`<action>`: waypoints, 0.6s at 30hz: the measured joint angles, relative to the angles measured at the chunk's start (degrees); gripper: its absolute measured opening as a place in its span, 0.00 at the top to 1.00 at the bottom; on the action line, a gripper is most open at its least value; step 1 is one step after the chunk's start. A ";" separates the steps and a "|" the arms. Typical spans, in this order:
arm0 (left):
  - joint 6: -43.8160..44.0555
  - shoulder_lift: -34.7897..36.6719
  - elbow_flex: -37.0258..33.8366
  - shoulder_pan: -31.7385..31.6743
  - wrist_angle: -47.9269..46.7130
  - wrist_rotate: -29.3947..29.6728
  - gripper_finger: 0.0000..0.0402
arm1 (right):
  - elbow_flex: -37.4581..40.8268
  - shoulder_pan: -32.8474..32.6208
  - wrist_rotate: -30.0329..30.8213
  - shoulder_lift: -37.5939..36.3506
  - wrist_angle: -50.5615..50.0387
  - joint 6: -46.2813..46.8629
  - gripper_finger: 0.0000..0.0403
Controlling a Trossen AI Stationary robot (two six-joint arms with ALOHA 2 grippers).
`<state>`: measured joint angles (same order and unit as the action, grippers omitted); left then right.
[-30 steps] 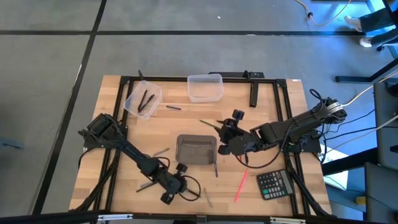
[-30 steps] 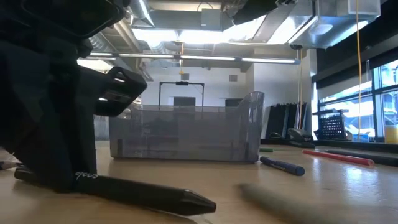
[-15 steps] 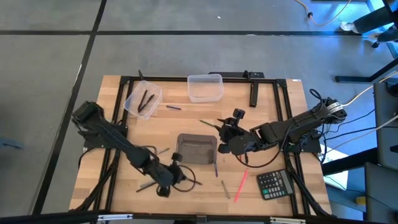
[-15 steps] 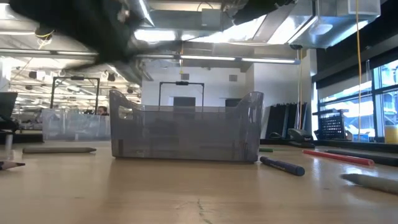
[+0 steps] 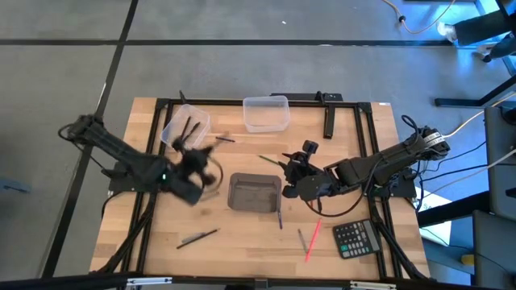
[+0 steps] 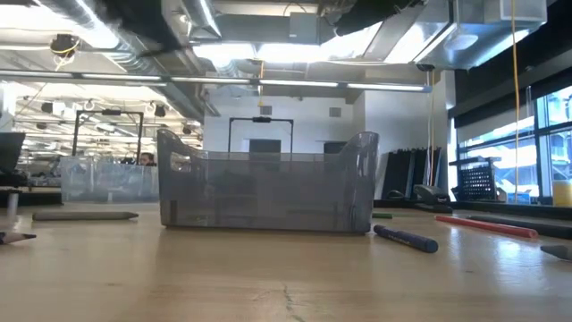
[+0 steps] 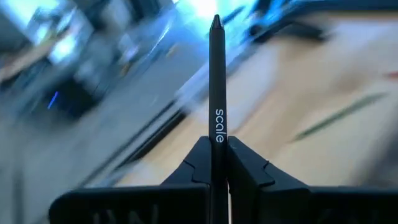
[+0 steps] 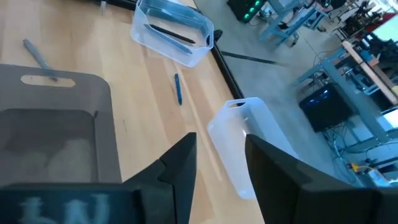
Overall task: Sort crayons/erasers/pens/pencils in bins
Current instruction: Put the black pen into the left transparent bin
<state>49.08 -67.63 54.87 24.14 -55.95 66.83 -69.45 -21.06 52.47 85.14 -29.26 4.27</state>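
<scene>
The left gripper (image 5: pixel 193 165) is clamped on a black pen (image 7: pixel 216 93), which stands straight up between its fingers in the left wrist view, tip away from the camera. In the high view the gripper sits left of centre, blurred, between the smoky grey bin (image 5: pixel 255 193) at the middle of the frame and the clear bin (image 5: pixel 185 129) at the upper left, which already holds two dark sticks (image 5: pixel 189 129). The step in hand looks like carrying the pen to a bin, most likely that upper-left one. The next move calls for bringing the pen over the bin's opening, low enough not to bounce out, then letting go.

A second clear bin (image 5: pixel 266 113) at top centre looks empty. Loose items remain on the table (image 5: pixel 355 137): a dark pencil (image 5: pixel 197 237) at lower left, a red stick (image 5: pixel 311 241) and a grey stick (image 5: pixel 301 238) at lower right near the calculator (image 5: pixel 356 238), a blue pen (image 5: pixel 280 219) just below the grey bin, a small dark stick (image 5: pixel 225 139) right of the upper-left bin.

The right gripper (image 5: pixel 292 169) waits right of the grey bin, its fingers apart with nothing between them in the right wrist view.
</scene>
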 joint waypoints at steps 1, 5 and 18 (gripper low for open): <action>3.22 0.53 0.00 -3.14 -3.47 -1.53 0.96 | 0.00 0.06 0.02 0.00 0.02 -0.71 0.65; 9.11 1.19 0.00 -16.01 -13.14 -9.14 0.96 | -0.02 0.44 -0.01 -0.02 0.02 -3.30 0.65; 0.48 1.17 -8.93 -41.06 -9.33 -22.05 0.96 | -0.02 4.81 -1.56 -0.05 -4.36 -9.24 0.65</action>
<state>49.56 -66.46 45.94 -16.92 -65.28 44.78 -69.47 -16.25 50.92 85.09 -33.61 -4.96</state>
